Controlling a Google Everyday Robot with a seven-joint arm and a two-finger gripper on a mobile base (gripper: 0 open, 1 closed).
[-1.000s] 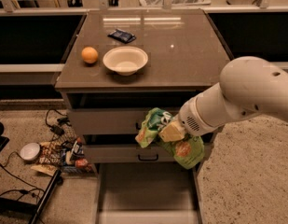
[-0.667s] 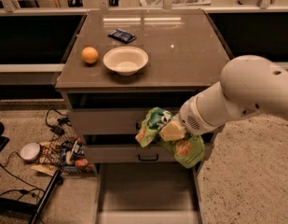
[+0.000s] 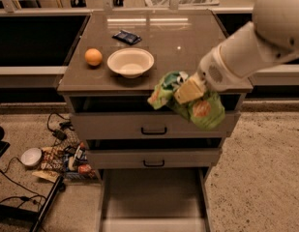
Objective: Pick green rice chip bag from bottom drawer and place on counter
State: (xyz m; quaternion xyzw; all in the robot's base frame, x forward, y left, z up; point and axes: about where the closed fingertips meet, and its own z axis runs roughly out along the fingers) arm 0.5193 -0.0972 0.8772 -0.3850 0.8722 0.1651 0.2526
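Note:
My gripper (image 3: 186, 92) is shut on the green rice chip bag (image 3: 202, 111), a crumpled bright green foil bag with orange-pink patches. It holds the bag in the air at the front edge of the counter (image 3: 187, 47), right of centre, in front of the top drawer. The bag hangs partly below counter height. The bottom drawer (image 3: 154, 197) is pulled out below, and its flat floor shows bare. My white arm reaches in from the upper right.
On the counter stand a white bowl (image 3: 130, 62), an orange (image 3: 93, 57) and a small dark blue packet (image 3: 126, 36). Two upper drawers with black handles (image 3: 154, 129) sit slightly ajar. Cables and clutter (image 3: 57, 153) lie on the floor at the left.
The gripper has lifted the bag from in front of the middle drawers up to the counter's front edge. The view has not shifted.

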